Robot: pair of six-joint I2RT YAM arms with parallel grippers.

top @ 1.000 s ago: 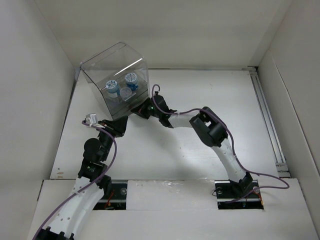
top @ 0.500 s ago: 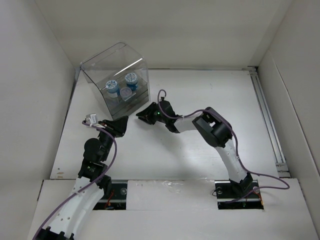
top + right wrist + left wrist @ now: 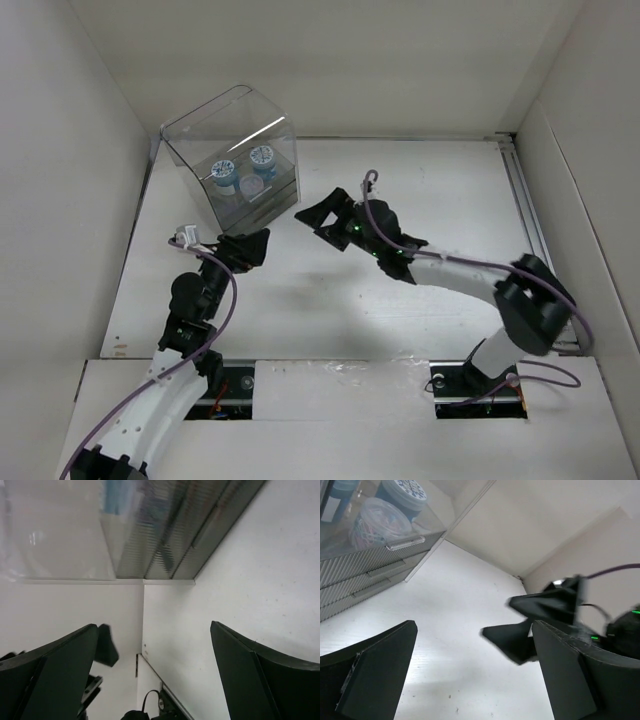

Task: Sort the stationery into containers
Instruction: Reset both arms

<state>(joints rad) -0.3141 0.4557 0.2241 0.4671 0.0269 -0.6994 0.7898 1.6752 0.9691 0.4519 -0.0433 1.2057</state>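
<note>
The clear curved-lid box [image 3: 228,135] holds blue-white-lidded tubs [image 3: 262,157] above ribbed drawers [image 3: 370,575]; the left gripper [image 3: 258,245] and right gripper [image 3: 318,212] gape empty nearby.

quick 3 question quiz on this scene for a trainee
1. True or false: the left end effector and the right end effector are both open.
2. Where are the round tubs? A) inside the clear box B) beside it C) gripped by an arm
3. How many tubs show inside the box?
Key: 1 true; 2 A; 3 three.
</note>
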